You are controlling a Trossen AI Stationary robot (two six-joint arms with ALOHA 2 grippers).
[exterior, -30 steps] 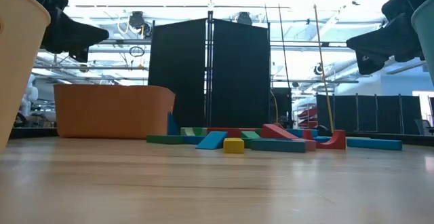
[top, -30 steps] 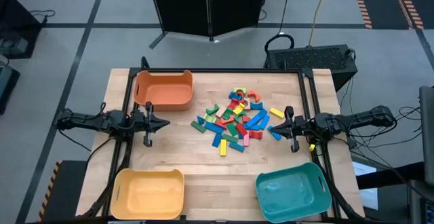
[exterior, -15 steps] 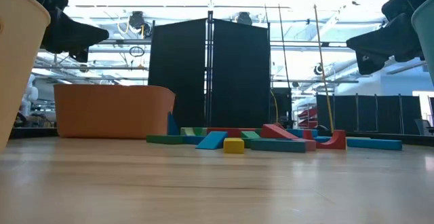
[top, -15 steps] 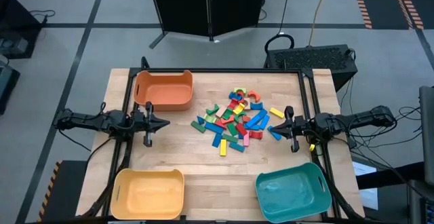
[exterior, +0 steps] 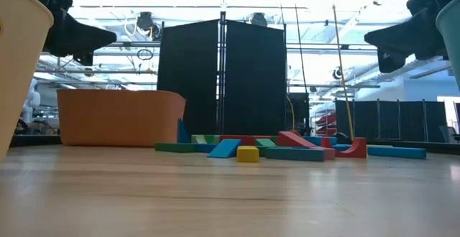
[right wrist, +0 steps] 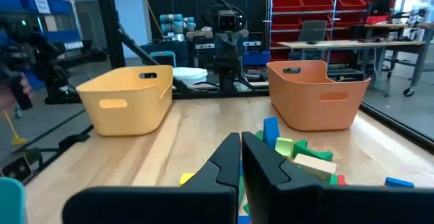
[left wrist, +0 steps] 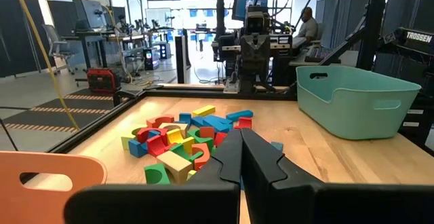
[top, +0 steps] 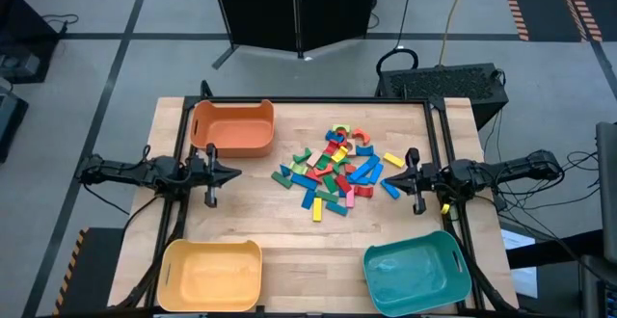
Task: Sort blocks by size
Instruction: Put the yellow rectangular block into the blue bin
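- Blocks (top: 335, 172) heaped loose on the table (top: 289, 231), right of centre: red, blue, green, yellow and orange bars, cubes and arches, many touching or overlapping.
- One yellow cube (exterior: 247, 154) at the near edge of the heap in the low view, with a blue bar (exterior: 224, 148) tilted just beside it.
- Orange bin (top: 232, 127) up-left of the heap, near it but apart.
- Yellow bin (top: 211, 275) well down-left of the heap, at the table's near left corner.
- Teal bin (top: 416, 272) down-right of the heap, at the near right corner.
- No block visible inside any of the three bins.
- Left tool (top: 236, 175) left of the heap and apart from it, just below the orange bin, raised off the table; fingers pressed together, holding nothing.
- Right tool (top: 386, 176) at the heap's right edge, pointing into it, raised off the table; fingers likewise closed tight and empty.
- Seated person (left wrist: 308, 27) in the room far beyond the heap, seen past the right arm in the left wrist view.
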